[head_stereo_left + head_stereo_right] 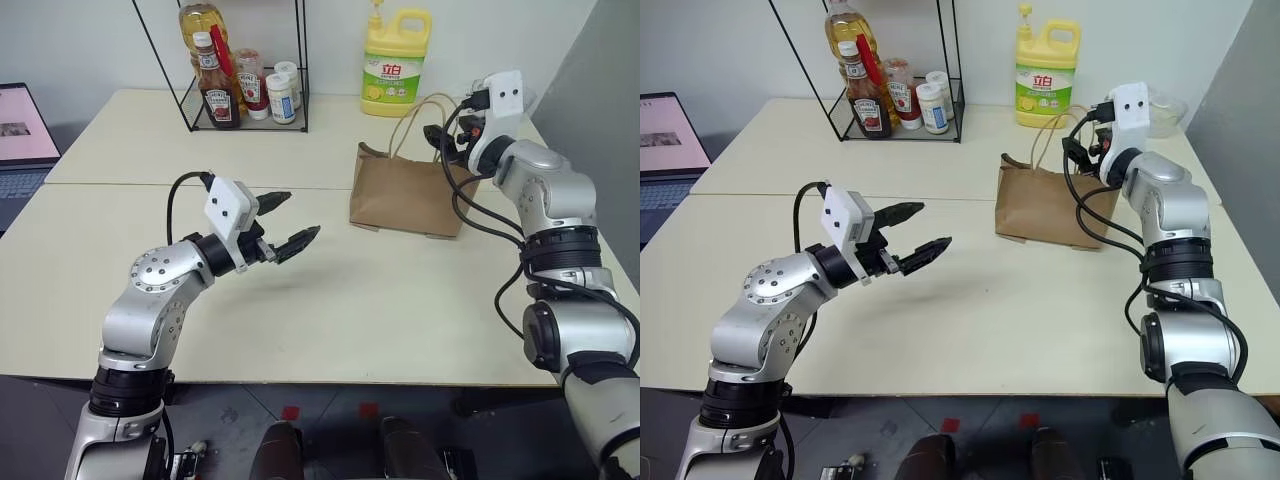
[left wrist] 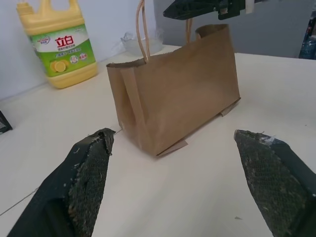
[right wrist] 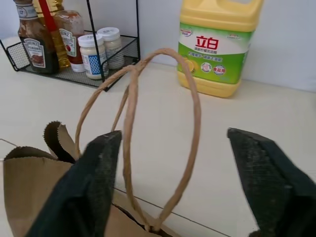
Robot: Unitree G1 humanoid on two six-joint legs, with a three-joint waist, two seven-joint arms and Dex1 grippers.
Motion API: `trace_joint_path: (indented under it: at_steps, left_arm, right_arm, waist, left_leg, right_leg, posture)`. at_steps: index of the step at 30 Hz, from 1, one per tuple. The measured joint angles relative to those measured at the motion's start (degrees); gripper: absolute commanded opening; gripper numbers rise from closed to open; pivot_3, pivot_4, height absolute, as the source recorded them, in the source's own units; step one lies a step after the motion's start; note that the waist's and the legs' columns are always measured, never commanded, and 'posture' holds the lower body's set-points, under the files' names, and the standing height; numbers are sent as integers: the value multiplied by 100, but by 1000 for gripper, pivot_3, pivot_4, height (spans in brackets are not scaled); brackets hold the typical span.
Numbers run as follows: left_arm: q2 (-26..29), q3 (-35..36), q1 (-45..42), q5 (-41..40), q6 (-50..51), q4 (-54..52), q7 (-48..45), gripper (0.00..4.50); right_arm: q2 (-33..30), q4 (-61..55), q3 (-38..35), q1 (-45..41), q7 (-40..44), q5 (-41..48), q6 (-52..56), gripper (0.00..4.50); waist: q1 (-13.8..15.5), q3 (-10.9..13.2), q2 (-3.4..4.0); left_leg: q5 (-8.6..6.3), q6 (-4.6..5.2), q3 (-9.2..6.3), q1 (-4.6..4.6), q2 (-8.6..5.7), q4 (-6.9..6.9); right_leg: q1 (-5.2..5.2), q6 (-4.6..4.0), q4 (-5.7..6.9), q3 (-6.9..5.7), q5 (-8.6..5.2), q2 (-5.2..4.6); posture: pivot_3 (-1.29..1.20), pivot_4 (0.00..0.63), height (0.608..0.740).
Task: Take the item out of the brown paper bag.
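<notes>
the brown paper bag (image 1: 405,190) stands upright on the pale counter (image 1: 330,290), toward its right side, with its two thin cord handles (image 3: 163,133) rising in loops above the creased rim; the item to be taken out is not visible, so i judge it is lying inside the bag, below the rim; the bag looks light and soft, its paper thin and easy to crumple or tip over, so it may slide on the smooth counter if pushed; the cords are limp and could catch on a finger; a good place to take hold is probably the rim or the handles, to keep the mouth open, while the item itself, if smooth, may slip; the right claw (image 1: 447,140) is just above the bag's mouth by the handles, its jaws apart and holding nothing; the left claw (image 1: 285,222) hovers over the bare counter, well apart from the bag, jaws also wide apart and empty; behind the bag is a yellow detergent jug (image 1: 393,62); a wire rack (image 1: 245,75) with sauce bottles stands further left; a laptop (image 1: 22,135) is at the far left edge.
</notes>
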Motion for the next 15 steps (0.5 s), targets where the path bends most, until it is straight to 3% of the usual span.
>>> trace_joint_path:
  at_steps: [7,15]
  left_arm:
    - [45,8,1,90,-110,211,2,4147]
    - [171,129,32,145,-127,278,11,4147]
  right_arm:
    - [53,49,1,-162,195,11,0,26]
    - [68,209,98,-431,455,-42,-54,26]
  waist:
    - [-4,1,2]
    - [-18,4,5]
  left_leg:
    - [0,0,0,0,0,0]
    - [0,0,0,-3,0,0]
  right_leg:
    - [-1,0,0,-1,0,0]
    - [-6,0,2,-2,0,-1]
  posture:
    - [0,150,740]
    - [0,150,740]
